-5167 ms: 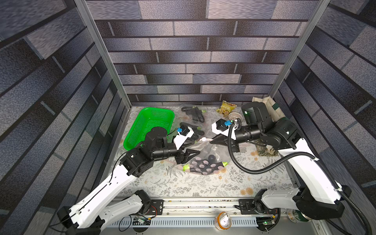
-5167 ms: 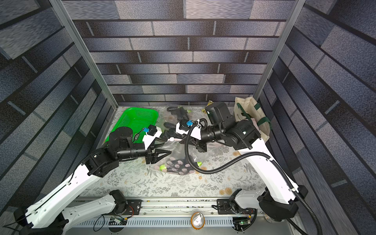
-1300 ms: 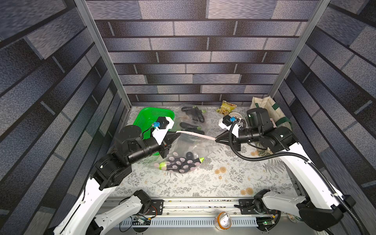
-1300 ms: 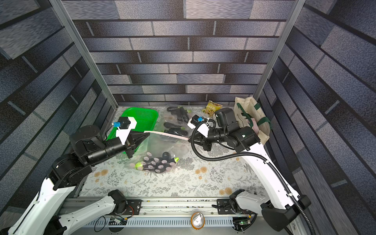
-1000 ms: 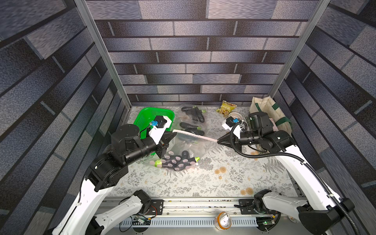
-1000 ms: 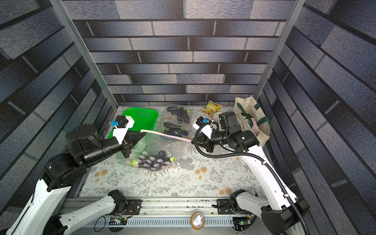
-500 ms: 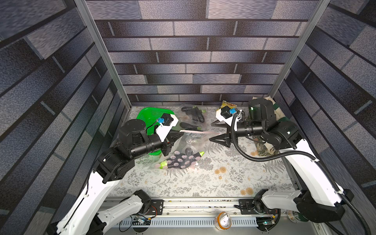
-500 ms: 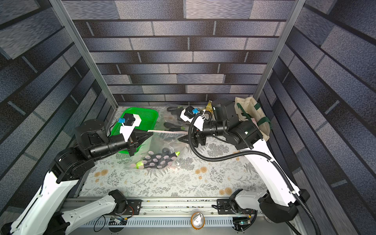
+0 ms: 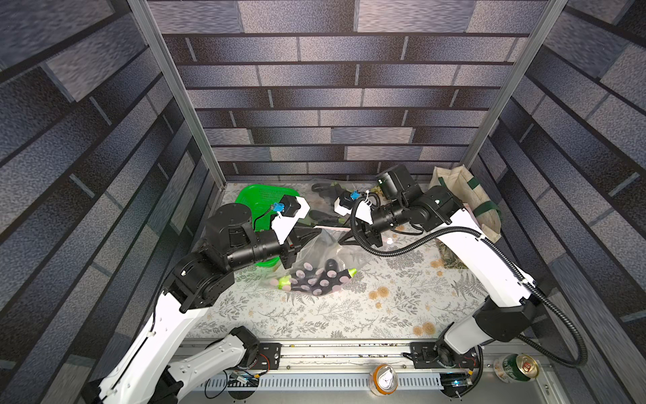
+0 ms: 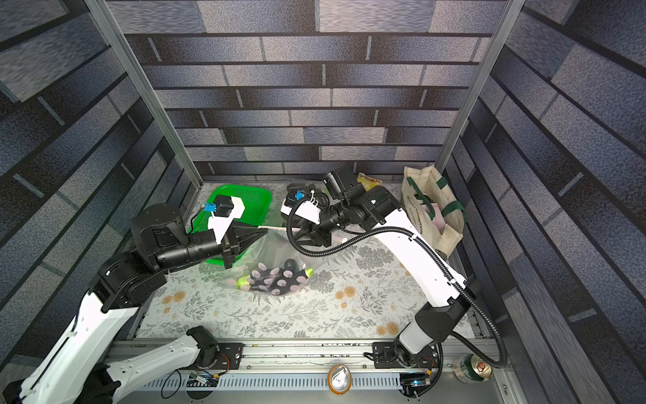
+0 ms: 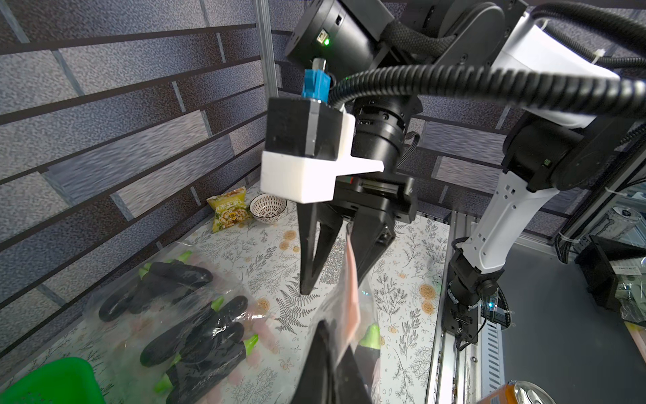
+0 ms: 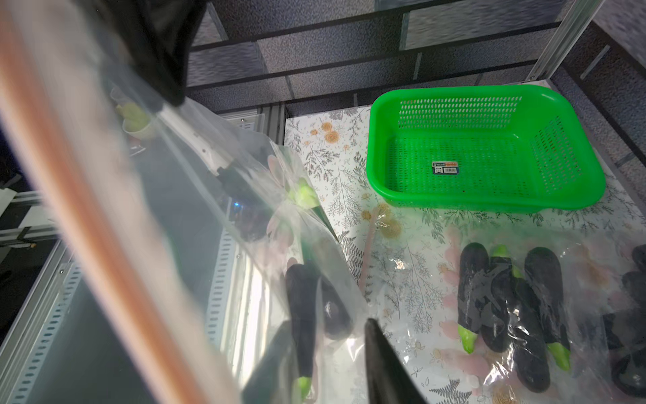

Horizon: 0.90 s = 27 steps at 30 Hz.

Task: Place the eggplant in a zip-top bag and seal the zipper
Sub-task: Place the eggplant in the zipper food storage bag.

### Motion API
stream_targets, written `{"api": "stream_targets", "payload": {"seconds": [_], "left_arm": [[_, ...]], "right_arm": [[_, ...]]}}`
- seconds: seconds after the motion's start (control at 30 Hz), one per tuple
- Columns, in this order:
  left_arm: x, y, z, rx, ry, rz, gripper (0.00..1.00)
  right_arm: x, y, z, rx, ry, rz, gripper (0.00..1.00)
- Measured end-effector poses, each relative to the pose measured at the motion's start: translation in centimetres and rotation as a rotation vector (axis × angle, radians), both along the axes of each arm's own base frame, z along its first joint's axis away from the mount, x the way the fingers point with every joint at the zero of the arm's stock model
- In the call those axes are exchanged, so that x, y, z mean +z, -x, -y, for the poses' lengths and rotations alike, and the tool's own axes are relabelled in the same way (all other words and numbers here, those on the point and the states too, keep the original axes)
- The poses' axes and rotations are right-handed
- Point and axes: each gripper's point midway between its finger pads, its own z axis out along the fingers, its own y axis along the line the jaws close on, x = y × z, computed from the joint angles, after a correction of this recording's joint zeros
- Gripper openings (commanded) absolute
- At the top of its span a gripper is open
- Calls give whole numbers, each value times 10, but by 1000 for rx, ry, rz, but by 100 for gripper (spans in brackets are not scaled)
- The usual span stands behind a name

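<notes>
- The left tool (image 9: 309, 233) is pinched shut on the top edge of the bag (image 9: 320, 252), at centre frame in both top views. The bag hangs from its tip.
- The right tool (image 9: 339, 241) comes in from the right, its tip facing the left tool's tip, near but apart. In the left wrist view its fingers (image 11: 307, 252) stand either side of the pink zipper strip (image 11: 351, 276). I cannot tell whether they are pinching it.
- Key relation: in the top views the zipper strip runs left to right across mid-frame, from one tool tip to the other. Its long axis lies on the line joining the tools, so I judge that a sealing pass must follow that line. The right tool sits on the strip's span and the left tool anchors its left end.
- The eggplants (image 9: 314, 278) are inside the bag at its bottom, lower in frame than both tips and more nearly under the left tool. It is unclear whether the bag's bottom rests on the tabletop (image 9: 349, 314) or hangs just over it.
- Their long axes run roughly left to right, about parallel to the strip, with the right end slightly higher in frame. Green stem ends show at both the lower left and the right, so they point opposite ways.
- Loading looks done and sealing remains. How much of the strip is already pressed shut cannot be seen.
- Spare bags (image 9: 325, 190) of eggplant lie at upper centre, apart from this one.
</notes>
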Motion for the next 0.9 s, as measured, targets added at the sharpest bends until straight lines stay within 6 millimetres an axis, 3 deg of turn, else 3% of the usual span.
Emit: {"api": "stream_targets", "payload": {"seconds": [0.1,0.17,0.3,0.47,0.57,0.63,0.7,0.8,0.9], "left_arm": [[-2,-11,-7,81,-2,-14,49],[-4,-22,-16,169,-5,-22,55],[-10,-44,-41,375,-9,-36,62],[-8,-64,-83,636,6,-27,65],[-5,-70,-106,758,24,-20,65],[-7,-71,-117,815,29,-22,65],[-13,-72,-125,858,32,-35,65],[-30,-75,-130,896,32,-77,65],[-58,-79,-127,913,24,-148,65]], "right_arm": [[-2,-8,5,-42,38,41,0],[-2,-22,10,-100,65,81,0],[16,-66,15,-242,88,181,0],[33,-129,7,-398,120,312,0],[32,-150,2,-456,152,363,0],[21,-145,-2,-457,194,372,0],[0,-127,-9,-421,240,362,0],[-55,-83,-16,-331,325,299,1],[-120,-40,-20,-244,408,183,12]]}}
